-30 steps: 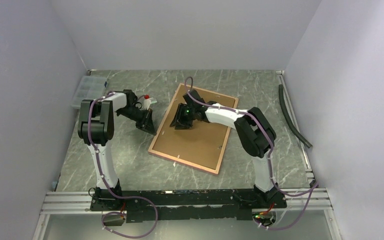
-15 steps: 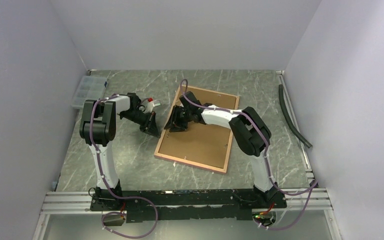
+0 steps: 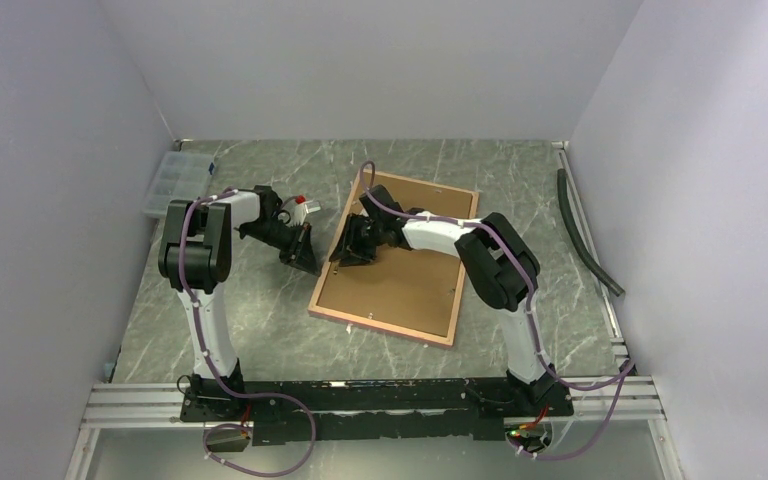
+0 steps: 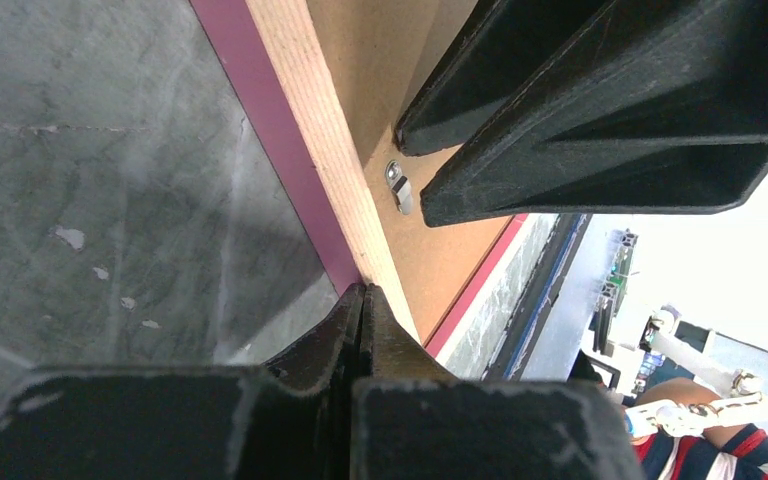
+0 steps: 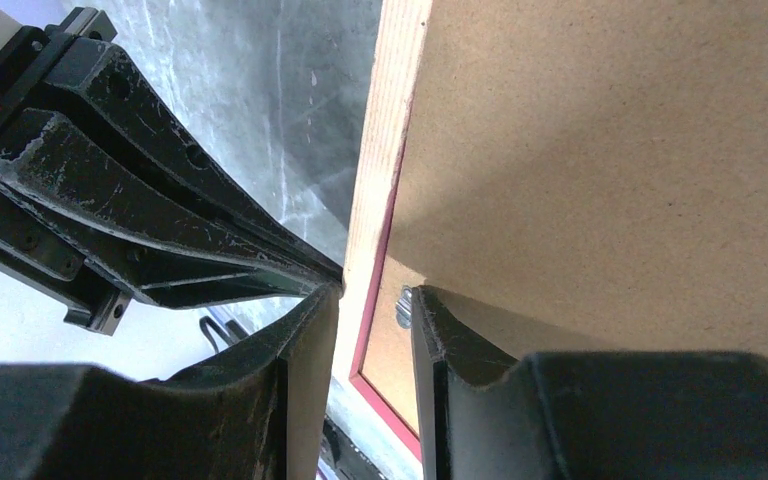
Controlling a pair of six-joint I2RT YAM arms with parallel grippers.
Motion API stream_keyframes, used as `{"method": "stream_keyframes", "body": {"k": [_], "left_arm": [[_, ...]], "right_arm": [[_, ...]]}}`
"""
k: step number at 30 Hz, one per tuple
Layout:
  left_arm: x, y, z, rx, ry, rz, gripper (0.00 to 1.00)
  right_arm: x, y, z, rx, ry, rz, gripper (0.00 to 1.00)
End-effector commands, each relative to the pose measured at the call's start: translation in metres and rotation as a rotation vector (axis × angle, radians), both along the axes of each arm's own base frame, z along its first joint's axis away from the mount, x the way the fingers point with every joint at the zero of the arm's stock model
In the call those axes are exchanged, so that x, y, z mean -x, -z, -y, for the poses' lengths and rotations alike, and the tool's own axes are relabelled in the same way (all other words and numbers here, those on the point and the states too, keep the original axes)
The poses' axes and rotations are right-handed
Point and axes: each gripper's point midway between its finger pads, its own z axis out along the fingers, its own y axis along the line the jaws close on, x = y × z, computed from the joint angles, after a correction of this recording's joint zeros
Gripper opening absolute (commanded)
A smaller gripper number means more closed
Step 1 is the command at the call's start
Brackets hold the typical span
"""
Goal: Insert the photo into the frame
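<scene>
The frame [image 3: 380, 328] lies back-up in the middle of the table, with a brown backing board [image 3: 400, 280] inside its tan rails. The photo is hidden or out of view. My right gripper [image 3: 350, 245] is over the board just inside the frame's left rail [image 5: 385, 150]. Its fingers are at a metal clip [image 5: 401, 305], and the right gripper [image 5: 375, 295] is part open. My left gripper [image 3: 305, 262] is shut and empty. Its joined tips [image 4: 363, 292] touch the same rail [image 4: 310, 130] from the outside, close to the right fingers [image 4: 610, 110].
A clear plastic compartment box [image 3: 170, 180] sits at the far left edge. A small red part sits on the left gripper. A black hose [image 3: 585, 230] runs along the right side, and walls enclose the table on three sides.
The frame has swung round with the right gripper, its near end now further right. The left gripper has closed and come against the left rail. Little has moved in the last half second.
</scene>
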Motion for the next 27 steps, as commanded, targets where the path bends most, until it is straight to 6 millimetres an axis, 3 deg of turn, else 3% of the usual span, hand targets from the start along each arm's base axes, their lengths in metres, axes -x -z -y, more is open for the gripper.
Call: {"method": "stream_keyframes", "body": {"k": [1,6,14,21,27], "left_arm": [[0.001,0.006,-0.001,-0.067,0.026,0.040,0.03],[0.001,0.005,0.002,-0.077,0.038,0.052,0.03],[-0.001,0.006,0.006,-0.098,0.043,0.073,0.03],[0.000,0.008,0.009,-0.099,0.052,0.069,0.03],[0.000,0.008,0.010,-0.097,0.053,0.073,0.03]], "right_arm": [[0.018,0.029,0.012,0.057,-0.033,-0.041,0.37],[0.028,0.032,0.021,0.069,-0.030,-0.053,0.38],[0.035,0.032,0.018,0.137,-0.078,-0.050,0.37],[0.045,0.041,0.034,0.222,-0.087,-0.080,0.36],[0.040,0.043,0.027,0.195,-0.085,-0.072,0.36]]}}
